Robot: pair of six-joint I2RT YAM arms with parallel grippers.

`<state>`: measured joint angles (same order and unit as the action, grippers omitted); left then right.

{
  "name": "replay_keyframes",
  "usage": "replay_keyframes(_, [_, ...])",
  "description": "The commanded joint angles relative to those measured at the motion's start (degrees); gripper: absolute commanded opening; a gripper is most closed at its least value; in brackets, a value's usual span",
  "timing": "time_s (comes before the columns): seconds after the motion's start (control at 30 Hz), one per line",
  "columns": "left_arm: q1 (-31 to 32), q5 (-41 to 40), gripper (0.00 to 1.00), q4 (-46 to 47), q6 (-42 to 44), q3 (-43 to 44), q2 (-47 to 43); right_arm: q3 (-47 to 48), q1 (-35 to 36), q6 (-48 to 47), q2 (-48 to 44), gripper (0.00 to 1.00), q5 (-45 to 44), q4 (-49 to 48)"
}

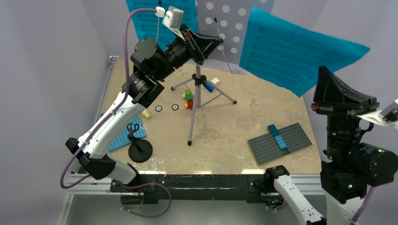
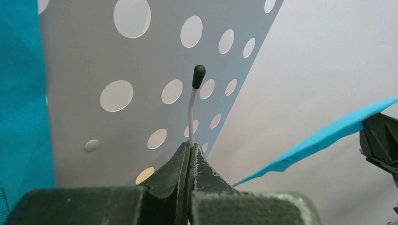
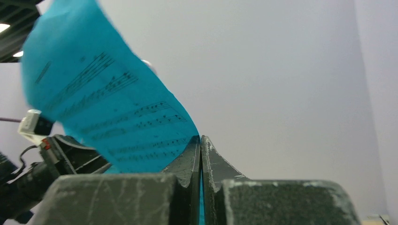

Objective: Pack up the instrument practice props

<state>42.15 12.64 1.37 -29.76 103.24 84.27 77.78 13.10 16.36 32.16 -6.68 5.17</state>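
The lavender hole-punched music stand (image 1: 232, 21) stands on its silver tripod (image 1: 196, 101) at the back middle. My left gripper (image 1: 219, 43) is raised and shut on the stand's thin white wire (image 2: 191, 112), which ends in a black tip (image 2: 199, 76); its jaws (image 2: 190, 147) are pressed together in front of the plate (image 2: 141, 61). One teal page (image 1: 150, 18) stays on the stand's left. My right gripper (image 1: 322, 71) is shut on another teal sheet (image 1: 295, 49), held in the air (image 3: 108, 108). The black round-based mic stand (image 1: 140, 150) stands front left. A small cream piece (image 1: 146, 114), perhaps the microphone, lies near it.
A blue baseplate (image 1: 123, 138) lies partly under the left arm. A grey baseplate (image 1: 293, 138) with blue bricks (image 1: 277, 136) lies front right. Small coloured bricks (image 1: 189, 98) and two round discs (image 1: 158, 108) lie around the tripod legs.
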Motion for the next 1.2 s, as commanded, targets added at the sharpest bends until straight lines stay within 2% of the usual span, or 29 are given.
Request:
replay_keyframes(0.0, [0.0,-1.2,0.16,2.4,1.0,-2.6,-2.8,-2.6,0.1,-0.6,-1.4,0.00,-7.0,6.4])
replay_keyframes(0.03, [0.0,-1.2,0.30,3.2,0.9,-3.4,-3.3,-3.4,0.1,-0.3,-1.9,0.00,-7.7,7.4])
replay_keyframes(0.1, [0.0,-1.1,0.52,4.7,0.5,-5.1,-4.3,-5.3,0.2,0.2,-2.6,0.00,-9.0,8.9])
replay_keyframes(0.17, [0.0,-0.6,0.63,4.9,0.2,-6.0,-5.0,-6.7,0.1,0.5,-3.3,0.00,-9.9,10.3])
replay_keyframes(0.27, [0.0,0.9,0.73,4.5,-0.6,-6.4,-6.0,-8.4,0.2,0.3,-3.8,0.00,-10.5,12.8])
replay_keyframes(0.47, [0.1,4.6,0.78,7.0,-4.1,-11.1,-9.9,-18.4,0.2,1.9,-6.7,0.00,-15.0,15.9])
replay_keyframes(0.57, [0.1,3.3,0.79,8.1,-6.3,-15.6,-13.1,-25.2,0.2,4.2,-6.6,0.00,-15.2,16.2])
replay_keyframes(0.83, [0.1,-1.4,0.84,13.2,-12.9,-33.5,-24.7,-29.2,-0.2,12.2,7.0,0.00,-12.7,14.1])
replay_keyframes(0.87, [0.1,-2.1,0.86,13.9,-14.0,-35.9,-25.8,-29.3,-0.5,13.2,9.0,0.00,-12.1,13.4])
replay_keyframes(0.93, [0.1,-4.0,0.99,13.9,-15.7,-39.9,-27.9,-28.7,-1.8,14.6,13.0,0.00,-10.2,11.7])
replay_keyframes(1.07, [0.1,-9.8,1.00,10.0,-18.5,-46.5,-33.1,-21.5,-8.5,17.8,24.1,0.00,-3.2,11.2])
replay_keyframes(1.17, [0.1,-12.3,1.00,6.8,-20.3,-51.6,-37.5,-13.1,-15.0,21.7,34.8,0.00,5.5,12.5])
